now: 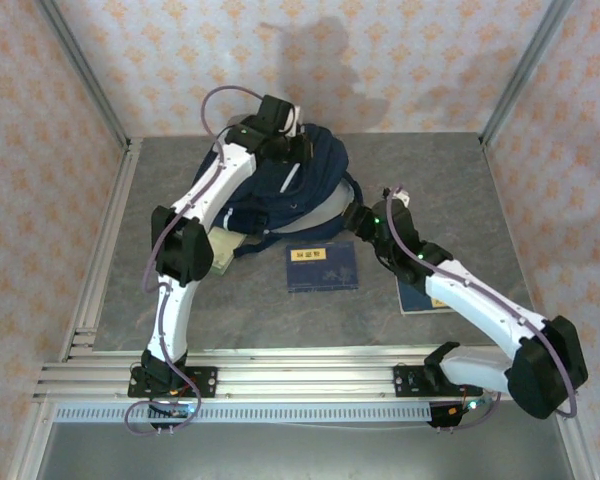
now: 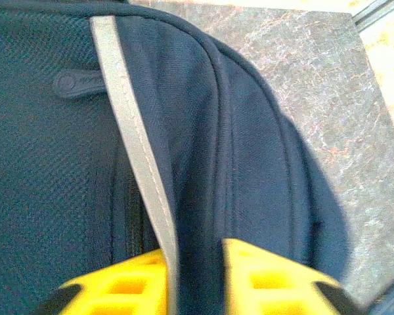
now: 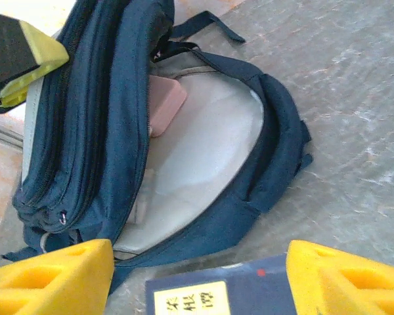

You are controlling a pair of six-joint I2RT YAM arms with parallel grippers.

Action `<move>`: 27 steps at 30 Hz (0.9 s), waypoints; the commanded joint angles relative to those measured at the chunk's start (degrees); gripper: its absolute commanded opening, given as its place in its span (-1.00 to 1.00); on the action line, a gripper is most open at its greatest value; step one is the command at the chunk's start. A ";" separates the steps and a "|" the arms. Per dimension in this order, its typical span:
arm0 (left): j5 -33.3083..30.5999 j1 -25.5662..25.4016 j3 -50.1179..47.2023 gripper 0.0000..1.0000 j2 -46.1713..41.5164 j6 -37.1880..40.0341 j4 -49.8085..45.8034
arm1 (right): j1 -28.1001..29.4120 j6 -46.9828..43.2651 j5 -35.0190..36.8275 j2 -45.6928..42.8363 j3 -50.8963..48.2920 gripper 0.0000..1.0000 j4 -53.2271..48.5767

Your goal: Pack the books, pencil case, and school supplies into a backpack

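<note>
Now, backpack [image 2: 46, 164] fold in L tool [image 2: 200, 275], navy book [image 3: 203, 296] under R tool [image 3: 198, 259]

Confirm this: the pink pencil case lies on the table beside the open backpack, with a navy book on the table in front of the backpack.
Not quite. The pencil case is not on the table; it sits inside the open backpack, on the pale lining, as the right wrist view shows. The navy book does lie on the table in front of the backpack.
</note>
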 commanded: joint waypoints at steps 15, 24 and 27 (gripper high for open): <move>-9.57 -8.90 -53.16 0.24 -44.05 -12.09 21.31 | -22.47 8.73 -6.24 -3.17 -5.62 0.73 -23.91; -6.59 -19.17 -65.21 0.23 -49.45 -13.41 22.87 | -41.40 15.39 -18.27 9.05 -12.10 0.79 -14.88; -7.10 -19.94 -67.67 0.23 -52.55 -13.33 21.87 | -41.45 16.47 -21.26 11.56 -12.09 0.75 -13.65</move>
